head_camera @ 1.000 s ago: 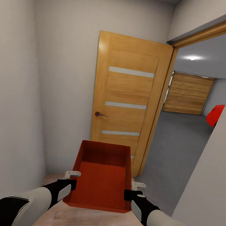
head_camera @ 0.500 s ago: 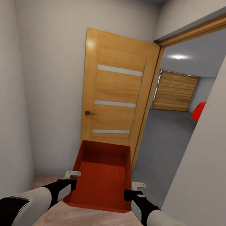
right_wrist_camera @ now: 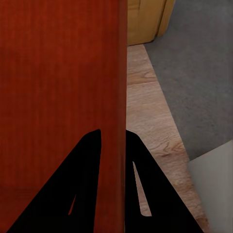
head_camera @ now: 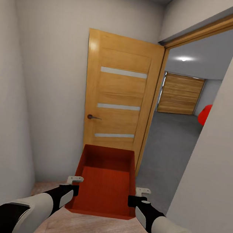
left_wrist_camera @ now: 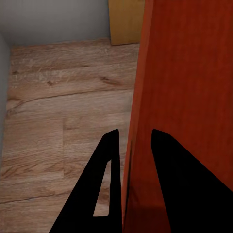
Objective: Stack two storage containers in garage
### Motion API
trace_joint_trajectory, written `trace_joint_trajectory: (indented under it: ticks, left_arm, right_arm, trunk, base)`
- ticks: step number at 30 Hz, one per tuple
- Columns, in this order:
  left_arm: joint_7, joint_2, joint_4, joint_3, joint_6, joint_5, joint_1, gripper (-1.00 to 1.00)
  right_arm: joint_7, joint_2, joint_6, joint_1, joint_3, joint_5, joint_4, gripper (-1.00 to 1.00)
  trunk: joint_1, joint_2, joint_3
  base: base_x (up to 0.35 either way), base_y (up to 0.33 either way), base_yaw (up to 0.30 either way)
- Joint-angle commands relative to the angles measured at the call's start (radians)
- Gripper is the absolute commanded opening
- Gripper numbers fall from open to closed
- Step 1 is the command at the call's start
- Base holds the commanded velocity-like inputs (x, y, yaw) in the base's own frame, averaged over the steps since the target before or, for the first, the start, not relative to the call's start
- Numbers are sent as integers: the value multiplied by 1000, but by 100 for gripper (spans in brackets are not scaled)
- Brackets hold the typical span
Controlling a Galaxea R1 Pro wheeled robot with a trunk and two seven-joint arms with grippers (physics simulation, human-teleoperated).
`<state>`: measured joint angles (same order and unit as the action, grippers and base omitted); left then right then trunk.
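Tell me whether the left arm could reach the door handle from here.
Probably not as things stand. The left tool is shut on the storage container's side wall, the right tool on the opposite wall, so letting go would risk the carry. The door handle also sits well ahead, beyond the container.

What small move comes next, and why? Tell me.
Probably turn the base right toward the open doorway. The storage container is clamped by the left gripper and right gripper on its side walls, but it faces the open wooden door, while the grey concrete floor of the garage lies to the right.
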<state>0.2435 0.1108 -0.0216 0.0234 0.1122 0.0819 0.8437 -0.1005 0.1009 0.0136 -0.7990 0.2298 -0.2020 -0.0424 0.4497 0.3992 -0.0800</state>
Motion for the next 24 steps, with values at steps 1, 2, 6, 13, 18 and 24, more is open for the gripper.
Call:
trace_joint_trajectory:
  ticks: [1,2,6,13,18,24]
  left_arm:
    - [5,-19,-6,30,-2,-8,0,-100]
    - [5,-19,-6,30,-2,-8,0,-100]
    - [5,-19,-6,29,-2,-8,0,-100]
    - [5,-19,-6,29,-2,-8,0,-100]
    - [5,-18,-6,29,-2,-8,0,-100]
    - [5,-18,-6,29,-2,-8,0,-100]
  right_arm:
    - [-10,-2,0,0,-54,-15,3,-100]
    - [-10,-2,0,0,-55,-14,3,-100]
    - [-10,-1,4,0,-55,-14,3,-100]
    - [-10,0,3,0,-55,-14,3,-100]
    - [-10,-1,2,0,-55,-14,3,-100]
    - [-10,-1,2,0,-55,-14,3,-100]
  trunk:
    - [0,1,0]
    - [0,1,0]
    - [0,1,0]
    - [0,1,0]
    - [0,1,0]
    - [0,1,0]
  base:
    - [0,0,0]
    - [0,0,-13]
    - [0,0,-135]
    - [5,1,-226]
    - [161,132,-223]
    - [236,210,-213]
